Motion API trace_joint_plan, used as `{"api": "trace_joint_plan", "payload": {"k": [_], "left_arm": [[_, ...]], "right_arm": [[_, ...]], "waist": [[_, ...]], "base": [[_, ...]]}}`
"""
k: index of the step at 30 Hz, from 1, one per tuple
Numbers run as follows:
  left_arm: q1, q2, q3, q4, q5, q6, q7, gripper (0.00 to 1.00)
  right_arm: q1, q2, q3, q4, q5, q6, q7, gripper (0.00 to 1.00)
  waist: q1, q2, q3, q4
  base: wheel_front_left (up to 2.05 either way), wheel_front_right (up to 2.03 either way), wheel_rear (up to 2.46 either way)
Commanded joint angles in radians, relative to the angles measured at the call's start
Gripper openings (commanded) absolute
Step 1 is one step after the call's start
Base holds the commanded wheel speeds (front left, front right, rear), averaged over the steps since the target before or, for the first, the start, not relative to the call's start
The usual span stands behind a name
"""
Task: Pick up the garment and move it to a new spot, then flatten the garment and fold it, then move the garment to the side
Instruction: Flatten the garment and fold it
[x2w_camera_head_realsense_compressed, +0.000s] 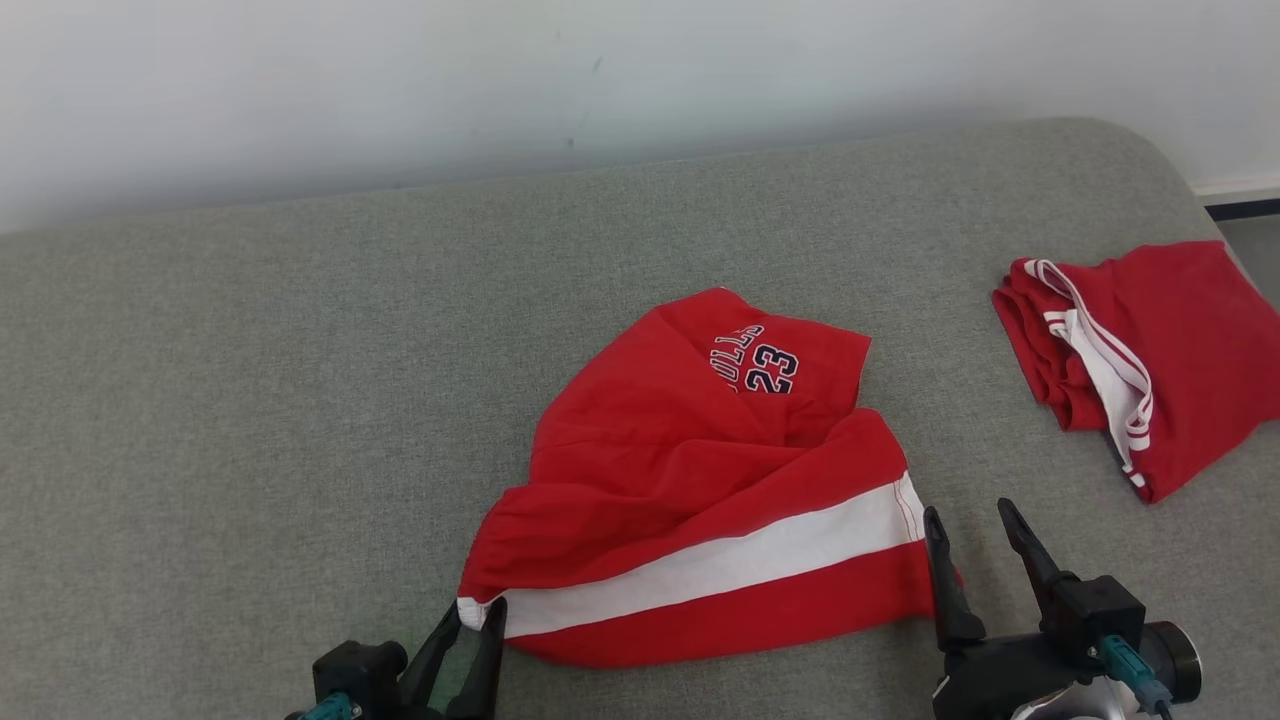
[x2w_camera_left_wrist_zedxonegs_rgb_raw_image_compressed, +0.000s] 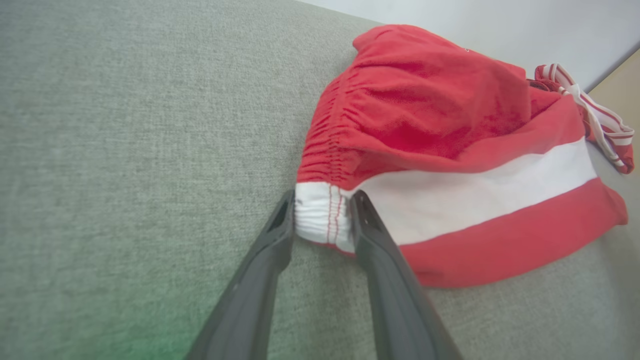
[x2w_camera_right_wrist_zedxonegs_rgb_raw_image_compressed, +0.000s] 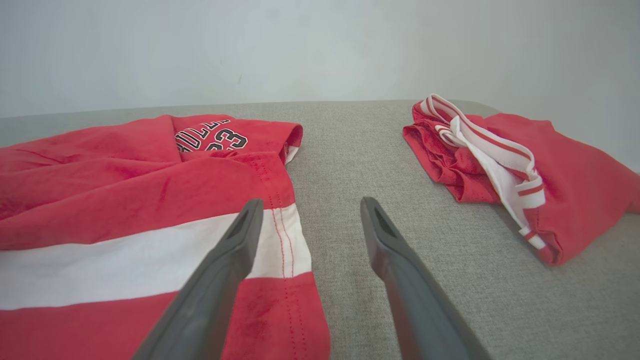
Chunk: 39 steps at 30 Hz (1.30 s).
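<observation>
Red fabric shorts with white stripe (x2w_camera_head_realsense_compressed: 690, 480), crumpled on grey upholstered surface (x2w_camera_head_realsense_compressed: 250, 400). Left gripper (x2w_camera_left_wrist_zedxonegs_rgb_raw_image_compressed: 322, 197) closing on its white waistband corner. Right gripper (x2w_camera_head_realsense_compressed: 968, 508) spread apart at hem.

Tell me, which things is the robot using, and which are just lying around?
For the job:
red shorts
left gripper, closing on their white corner
right gripper, open beside their hem

Just lying around:
folded red garment, off to the right
grey cushion underneath everything
</observation>
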Motion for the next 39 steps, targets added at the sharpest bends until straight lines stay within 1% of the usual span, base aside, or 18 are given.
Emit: {"api": "trace_joint_plan", "payload": {"k": [1,2,4,5,6,7,9,10,14,23,25,26,29,30,31,33,34,39], "left_arm": [[-0.006,0.006,-0.003,-0.010,-0.018,0.001,-0.003,0.55],[-0.006,0.006,-0.003,-0.010,-0.018,0.001,-0.003,0.55],[-0.003,0.007,-0.006,-0.019,-0.022,0.001,-0.003,0.60],[0.000,0.007,-0.008,-0.023,-0.021,0.001,-0.003,0.58],[0.003,0.008,-0.011,-0.027,-0.022,0.001,-0.003,0.50],[0.007,0.009,-0.014,-0.031,-0.024,0.001,-0.003,0.46],[0.016,0.011,-0.016,-0.041,-0.024,0.001,-0.003,0.12],[0.022,0.011,-0.017,-0.045,-0.025,0.001,-0.003,0.00],[0.025,0.015,-0.027,-0.050,-0.029,0.001,-0.003,0.00],[0.006,0.020,-0.029,-0.055,-0.019,0.001,-0.003,0.00],[0.004,0.019,-0.029,-0.057,-0.015,0.001,-0.003,0.00],[0.002,0.019,-0.030,-0.057,-0.013,0.001,-0.003,0.00],[-0.003,0.018,-0.031,-0.058,-0.010,0.001,-0.003,0.00],[-0.004,0.018,-0.032,-0.059,-0.011,0.001,-0.003,0.00],[-0.005,0.017,-0.033,-0.059,-0.010,0.001,-0.003,0.00],[-0.009,0.018,-0.033,-0.059,-0.010,0.001,-0.003,0.00],[-0.012,0.019,-0.033,-0.060,-0.010,0.001,-0.003,0.00],[-0.010,0.025,-0.022,-0.060,-0.009,0.001,-0.003,0.00]], "right_arm": [[-0.012,0.000,-0.002,-0.001,0.001,-0.003,-0.001,1.00],[-0.012,0.000,-0.002,-0.001,0.001,-0.003,-0.001,1.00],[-0.012,0.001,-0.004,-0.001,-0.001,-0.003,-0.001,1.00],[-0.013,0.001,-0.005,0.000,-0.001,-0.003,-0.001,1.00],[-0.014,0.000,-0.006,0.001,-0.001,-0.003,-0.001,1.00],[-0.016,-0.001,-0.007,0.002,0.000,-0.003,-0.001,1.00],[-0.019,-0.004,-0.010,0.006,0.006,-0.003,-0.001,1.00],[-0.021,-0.005,-0.011,0.009,0.008,-0.003,-0.001,1.00],[-0.044,-0.013,-0.006,0.059,0.016,-0.003,-0.001,1.00],[-0.158,-0.050,0.043,0.273,0.057,-0.003,0.003,1.00],[-0.183,-0.053,0.061,0.304,0.069,-0.003,0.002,0.86],[-0.191,-0.052,0.073,0.321,0.078,-0.003,0.006,0.83],[-0.214,-0.055,0.104,0.366,0.099,-0.003,0.013,0.81],[-0.221,-0.054,0.113,0.380,0.109,-0.003,0.012,0.77],[-0.227,-0.055,0.122,0.390,0.114,-0.003,0.012,0.49],[-0.240,-0.057,0.141,0.410,0.132,-0.003,0.012,0.22],[-0.244,-0.061,0.148,0.415,0.138,-0.003,0.011,0.00],[-0.248,-0.080,0.177,0.435,0.173,-0.003,0.004,0.00]], "waist": [[-0.0001,-0.0001,0.002,0.002],[-0.0001,-0.0001,0.002,0.002],[-0.0001,-0.0001,0.003,0.005],[-0.0001,-0.0001,0.003,0.006],[-0.0001,-0.0001,0.003,0.008],[-0.0001,-0.0001,0.003,0.010],[-0.0001,-0.0001,0.003,0.014],[-0.0001,-0.0001,0.003,0.016],[-0.0001,-0.0001,0.006,0.022],[-0.0001,-0.0001,0.017,0.039],[-0.0001,-0.0001,0.018,0.042],[-0.0001,-0.0001,0.020,0.044],[-0.0001,-0.0001,0.024,0.047],[-0.0001,-0.0001,0.026,0.048],[-0.0001,-0.0001,0.027,0.049],[-0.0001,-0.0001,0.030,0.051],[-0.0001,-0.0001,0.030,0.051],[-0.0001,-0.0001,0.018,0.051]], "base": [[0.00,0.00,0.00],[0.00,0.00,0.00],[0.00,0.00,0.00],[0.00,0.00,0.00],[0.00,0.00,0.00],[0.00,0.00,0.00],[0.00,0.00,0.00],[0.00,0.00,0.00],[0.00,0.00,0.00],[0.00,0.00,0.00],[0.00,0.00,0.00],[0.00,0.00,0.00],[0.00,0.00,0.00],[0.00,0.00,0.00],[0.00,0.00,0.00],[0.00,0.00,0.00],[0.00,0.00,0.00],[0.00,0.00,0.00]]}}
